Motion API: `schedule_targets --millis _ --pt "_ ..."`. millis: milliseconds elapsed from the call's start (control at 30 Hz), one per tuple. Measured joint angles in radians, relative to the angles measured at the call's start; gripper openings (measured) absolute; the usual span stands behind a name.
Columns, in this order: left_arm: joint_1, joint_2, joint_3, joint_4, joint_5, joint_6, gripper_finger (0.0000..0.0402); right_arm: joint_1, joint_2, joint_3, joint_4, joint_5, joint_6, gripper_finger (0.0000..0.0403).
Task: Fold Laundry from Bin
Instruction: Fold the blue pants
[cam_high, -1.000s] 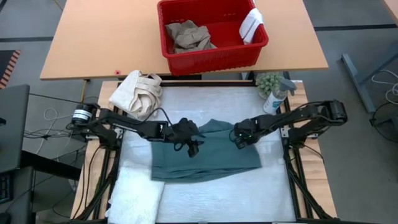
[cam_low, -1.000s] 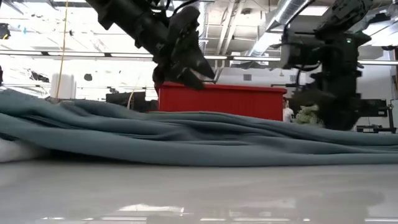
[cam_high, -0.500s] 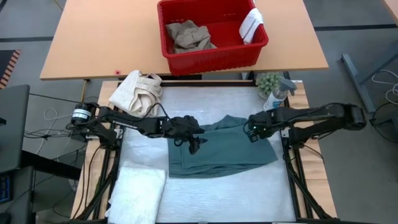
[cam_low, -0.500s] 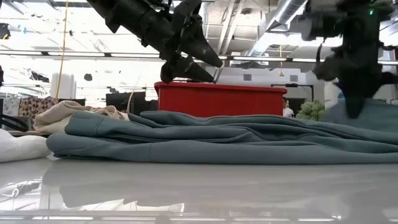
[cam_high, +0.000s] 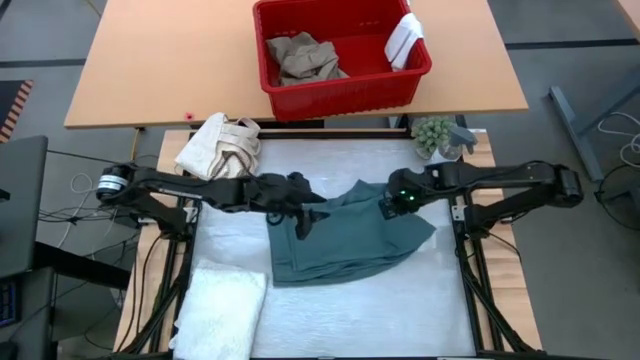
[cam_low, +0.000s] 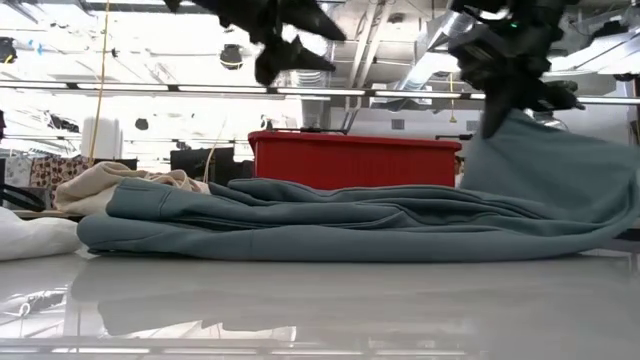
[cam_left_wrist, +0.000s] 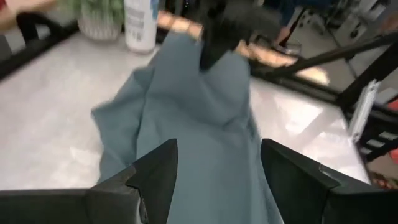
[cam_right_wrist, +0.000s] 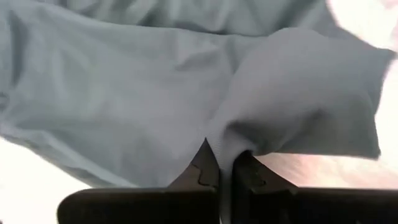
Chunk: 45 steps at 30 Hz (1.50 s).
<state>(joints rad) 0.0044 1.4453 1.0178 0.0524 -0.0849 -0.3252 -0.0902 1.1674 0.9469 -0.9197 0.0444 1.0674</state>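
Note:
The teal-green garment (cam_high: 340, 240) lies bunched on the white table mat, and its right part is raised. My right gripper (cam_high: 386, 205) is shut on that raised part (cam_low: 530, 160). My left gripper (cam_high: 305, 222) hangs open and empty above the garment's left part, high in the low view (cam_low: 290, 35). The white textured towel (cam_high: 222, 310) lies at the near left. The red bin (cam_high: 340, 88) stands on the far table and holds the tan trousers (cam_high: 300, 58). The small white cloth (cam_high: 405, 38) hangs over its right rim. My right gripper pinches a bunched fold (cam_right_wrist: 239, 146) of the garment's right part between its two fingers. The fingers come from above, slanting from the table's right. The held part (cam_low: 520, 140) is lifted and drapes down like a tent, while the rest of the garment lies on the mat.
A cream canvas bag (cam_high: 220, 150) lies at the mat's far left corner. A small potted plant (cam_high: 432, 133) and a spray bottle (cam_high: 456, 140) stand at the far right corner. Metal frame rails run along both sides of the mat.
My right gripper first dragged the garment toward the table's right edge, sliding its left edge along. It then rose and came back toward the left, lifting the garment's right part while the rest stayed down. My left gripper has gone up.

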Motion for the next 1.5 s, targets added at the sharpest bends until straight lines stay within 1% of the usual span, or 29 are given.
schedule_targets --millis 133,267,500,667,900,967,1100,1200,1267,1500 --pt "-0.001 -0.075 0.002 -0.041 -0.017 -0.002 0.0219 0.006 0.093 0.091 0.0 -0.02 -0.043 0.0027" --pt "-0.001 -0.147 0.001 -0.137 -0.032 -0.008 0.0219 0.019 0.191 0.215 -0.001 -0.021 -0.095 0.0027" --pt "0.0 -0.255 0.001 -0.27 -0.12 0.017 0.0219 0.032 0.372 0.468 -0.005 -0.022 -0.181 0.0027" --pt "-0.001 -0.301 0.001 -0.309 -0.148 0.028 0.0219 0.046 0.502 0.623 -0.013 -0.048 -0.21 0.0027" --pt "-0.001 -0.33 0.001 -0.365 -0.168 0.034 0.0219 0.104 0.667 0.808 -0.014 -0.071 -0.241 0.0027" --pt "-0.001 -0.341 0.001 -0.396 -0.192 0.052 0.0219 0.121 0.706 0.868 -0.018 -0.076 -0.252 0.0027" --pt "-0.001 -0.371 0.001 -0.428 -0.267 0.093 0.0219 0.142 0.774 0.977 -0.017 -0.121 -0.266 0.0027" --pt "-0.001 -0.391 0.002 -0.437 -0.313 0.128 0.0219 0.151 0.819 1.033 -0.016 -0.13 -0.273 0.0027" --pt "-0.001 -0.407 0.001 -0.466 -0.324 0.147 0.0219 0.155 0.847 1.062 -0.012 -0.143 -0.273 0.0027" --pt "-0.001 -0.455 0.001 -0.518 -0.362 0.151 0.0219 0.167 0.95 1.109 0.046 -0.18 -0.276 0.0027"
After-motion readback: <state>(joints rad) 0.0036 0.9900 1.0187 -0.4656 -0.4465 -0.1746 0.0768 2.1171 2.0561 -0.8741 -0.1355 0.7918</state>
